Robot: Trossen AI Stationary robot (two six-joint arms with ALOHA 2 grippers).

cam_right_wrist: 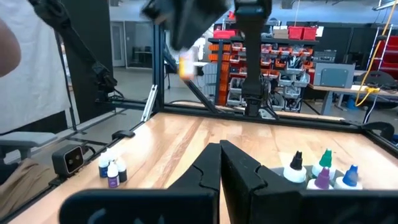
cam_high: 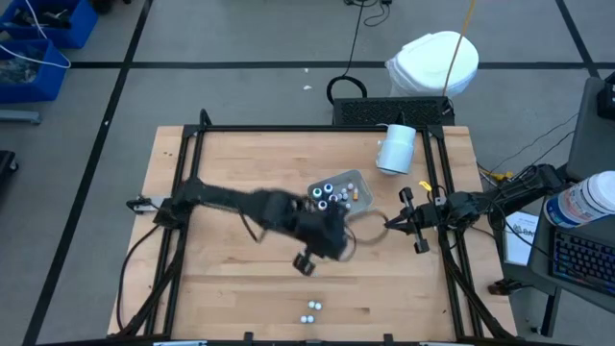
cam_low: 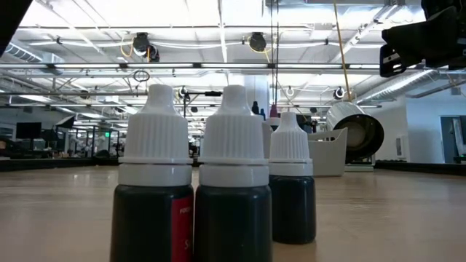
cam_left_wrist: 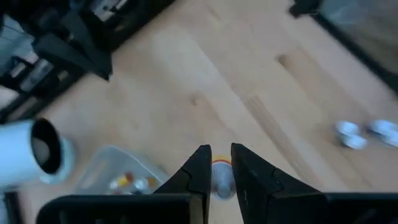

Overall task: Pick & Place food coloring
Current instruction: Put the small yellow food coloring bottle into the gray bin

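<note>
My left gripper (cam_high: 338, 242) hangs above the table's middle, just nearer than the grey tray (cam_high: 357, 179), shut on one small food coloring bottle (cam_left_wrist: 221, 179). The right wrist view shows that bottle (cam_right_wrist: 188, 66) high above the wood. Several more bottles (cam_high: 329, 195) stand upright in the tray. Four capped bottles (cam_high: 309, 309) stand on their bases near the table's front edge, close before the low camera (cam_low: 233, 182). My right gripper (cam_right_wrist: 221, 163) rests shut at the table's right side (cam_high: 390, 224), holding nothing. My left gripper pinches the small bottle between its two fingertips (cam_left_wrist: 200, 171), at the white cap end with an orange band (cam_left_wrist: 221, 168). The fingers slant down toward the table's right. The bottle is lifted clear of the table; its lower part is hidden by the fingers.
A large white cylinder (cam_high: 396, 149) lies on its side at the far right, behind the tray. A black frame rail (cam_high: 317, 128) runs around the tabletop. Bare wood (cam_high: 231, 279) lies between the tray and the front bottles.
</note>
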